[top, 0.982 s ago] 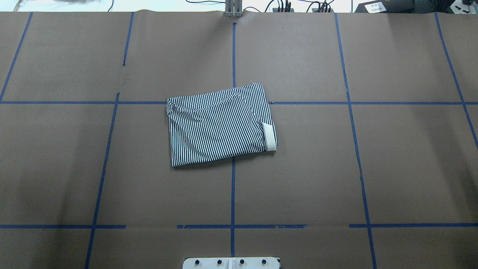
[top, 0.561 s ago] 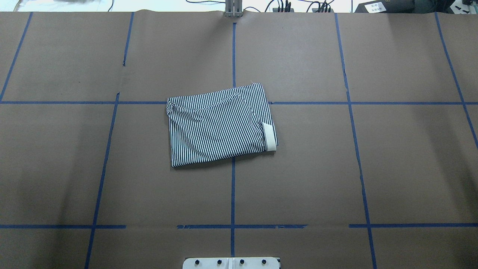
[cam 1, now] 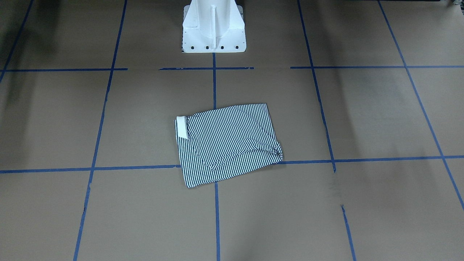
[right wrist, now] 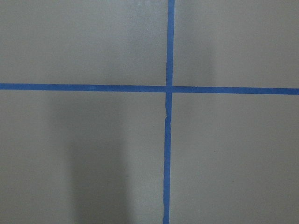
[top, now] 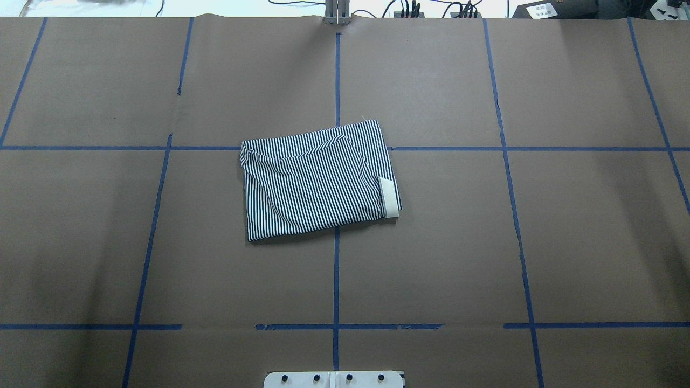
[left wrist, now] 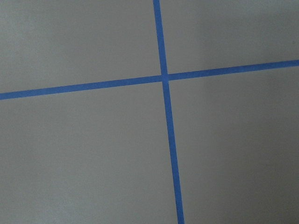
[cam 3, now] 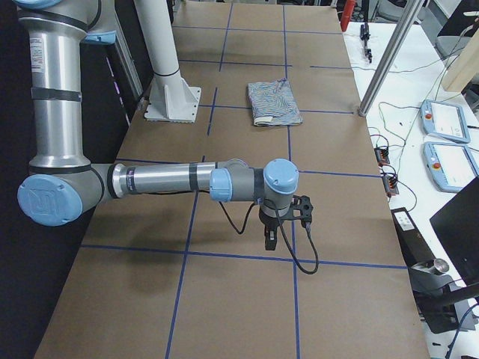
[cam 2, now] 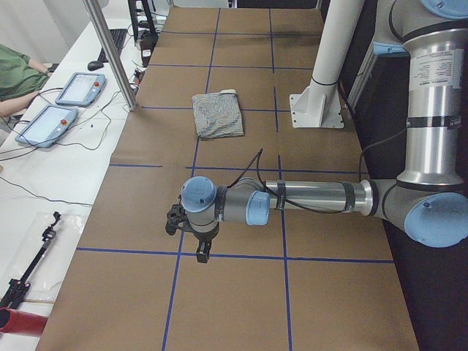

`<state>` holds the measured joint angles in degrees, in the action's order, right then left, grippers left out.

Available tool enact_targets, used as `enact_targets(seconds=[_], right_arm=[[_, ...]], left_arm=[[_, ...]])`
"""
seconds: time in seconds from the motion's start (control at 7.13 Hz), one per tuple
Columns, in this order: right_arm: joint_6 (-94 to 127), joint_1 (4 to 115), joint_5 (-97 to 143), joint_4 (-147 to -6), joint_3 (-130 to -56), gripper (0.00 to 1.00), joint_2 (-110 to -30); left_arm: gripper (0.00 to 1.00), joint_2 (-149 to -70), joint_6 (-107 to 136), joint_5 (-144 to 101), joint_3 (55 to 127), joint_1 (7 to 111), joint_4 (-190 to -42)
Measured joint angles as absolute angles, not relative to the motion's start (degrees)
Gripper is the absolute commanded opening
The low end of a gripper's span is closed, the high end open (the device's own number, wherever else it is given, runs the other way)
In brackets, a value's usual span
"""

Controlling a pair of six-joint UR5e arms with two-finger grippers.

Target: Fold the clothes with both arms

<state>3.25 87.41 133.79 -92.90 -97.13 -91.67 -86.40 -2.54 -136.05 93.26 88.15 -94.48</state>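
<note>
Striped polo shirt [top: 321, 180] lay folded into a rectangle mid-way across the worktop [top: 539, 242], cream collar [top: 389, 198] protruding at one corner. Left arm [cam 2: 307, 197] and right arm [cam 3: 165, 181] hung well apart from it; whether their jaws were open could not be told. Upper layers, apparently unpressed, might spring open.

Brown table covering [left wrist: 84, 154]; two blue tape lines [left wrist: 164, 77] crossing right of centre, upper half.

The folded shirt [top: 318, 180] hides its inner layers; of the collar [top: 389, 198] only a cream strip shows. The left gripper [cam 2: 201, 254] and the right gripper [cam 3: 271, 241] appear only in the side views. The picture's edge cuts the pedestal [top: 302, 381].
</note>
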Motion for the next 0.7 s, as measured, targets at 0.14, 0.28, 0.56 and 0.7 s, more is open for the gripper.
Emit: enact_targets(seconds=[0.14,0.28,0.56,0.7], right_arm=[[3.3,87.4,133.8,-92.9,-97.1,1.0,-91.7],[3.3,87.4,133.8,-92.9,-97.1,1.0,-91.7],[3.3,87.4,133.8,-92.9,-97.3,1.0,-91.7],[3.3,87.5,133.8,-92.9,-97.3,1.0,-91.7]], left_arm=[[1.0,-86.4,-2.5,-136.1,93.3,88.2,-94.5],[1.0,-86.4,-2.4,-136.2,93.3,88.2,-94.5],[1.0,-86.4,-1.7,-136.2,93.2,88.2,-94.5],[1.0,-86.4,-0.8,-136.2,93.2,88.2,-94.5]])
